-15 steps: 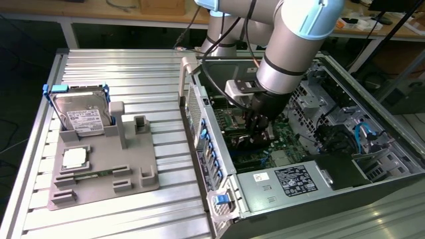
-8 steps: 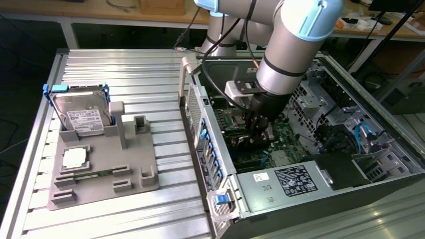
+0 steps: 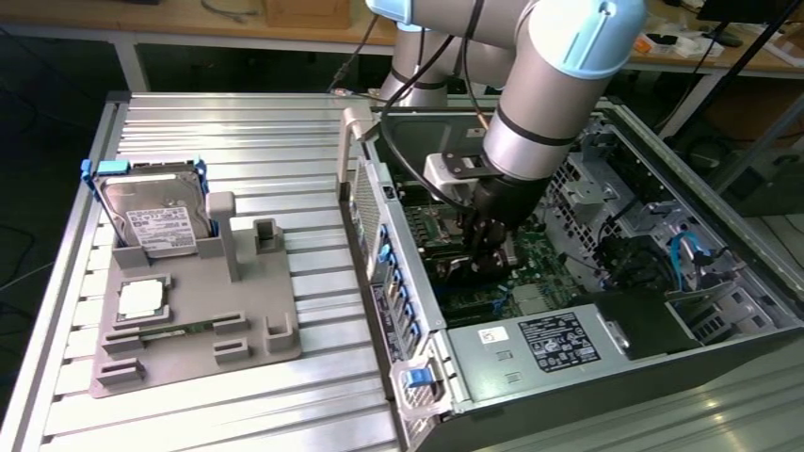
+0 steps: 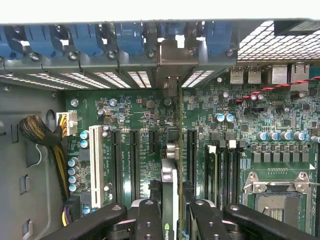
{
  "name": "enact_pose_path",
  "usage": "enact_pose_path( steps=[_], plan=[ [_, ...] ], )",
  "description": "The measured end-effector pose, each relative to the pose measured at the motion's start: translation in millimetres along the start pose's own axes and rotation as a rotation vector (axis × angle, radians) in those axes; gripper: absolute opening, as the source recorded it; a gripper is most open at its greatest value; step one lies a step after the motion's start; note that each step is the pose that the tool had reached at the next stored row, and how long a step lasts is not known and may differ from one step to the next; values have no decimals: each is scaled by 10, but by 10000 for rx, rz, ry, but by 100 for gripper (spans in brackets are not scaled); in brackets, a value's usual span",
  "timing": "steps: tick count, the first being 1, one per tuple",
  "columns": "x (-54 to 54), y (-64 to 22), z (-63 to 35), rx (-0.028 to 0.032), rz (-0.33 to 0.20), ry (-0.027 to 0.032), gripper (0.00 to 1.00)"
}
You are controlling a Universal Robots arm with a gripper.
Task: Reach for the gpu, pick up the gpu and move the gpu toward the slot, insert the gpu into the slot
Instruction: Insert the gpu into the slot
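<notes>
My gripper (image 3: 484,256) reaches down inside the open computer case (image 3: 377,217), over the green motherboard (image 4: 145,112). In the wrist view the gripper (image 4: 172,212) is shut on the gpu (image 4: 170,172). The card is seen edge-on, standing upright between the two black fingers (image 4: 149,220). Its silver bracket (image 4: 169,70) lies against the case's rear wall, between the perforated slot covers. The card sits low over the board, between two long black connectors (image 4: 134,160). The slot is hidden under the card. I cannot tell whether the card's edge touches it.
Blue latches (image 4: 130,37) line the rear wall. Black memory slots (image 4: 225,167) and the silver CPU socket (image 4: 277,195) flank the card, with a white connector (image 4: 95,165) and cable bundle (image 4: 40,135) opposite. Outside the case, a hard drive (image 3: 157,221) stands in a grey fixture (image 3: 188,325).
</notes>
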State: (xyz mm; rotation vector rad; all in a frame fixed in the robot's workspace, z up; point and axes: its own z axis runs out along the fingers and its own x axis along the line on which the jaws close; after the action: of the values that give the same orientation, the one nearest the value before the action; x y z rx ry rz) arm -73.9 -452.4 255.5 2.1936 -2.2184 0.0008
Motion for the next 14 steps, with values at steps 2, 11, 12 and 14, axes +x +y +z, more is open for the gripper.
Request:
enact_pose_path(
  steps=[2, 11, 12, 14],
  plan=[
    [0, 9, 4, 0, 1, 0, 27],
    [-1, 46, 73, 48, -1, -8, 27],
    [-1, 48, 84, 47, -2, -5, 27],
    [-1, 51, 89, 46, 1, -6, 27]
  ],
)
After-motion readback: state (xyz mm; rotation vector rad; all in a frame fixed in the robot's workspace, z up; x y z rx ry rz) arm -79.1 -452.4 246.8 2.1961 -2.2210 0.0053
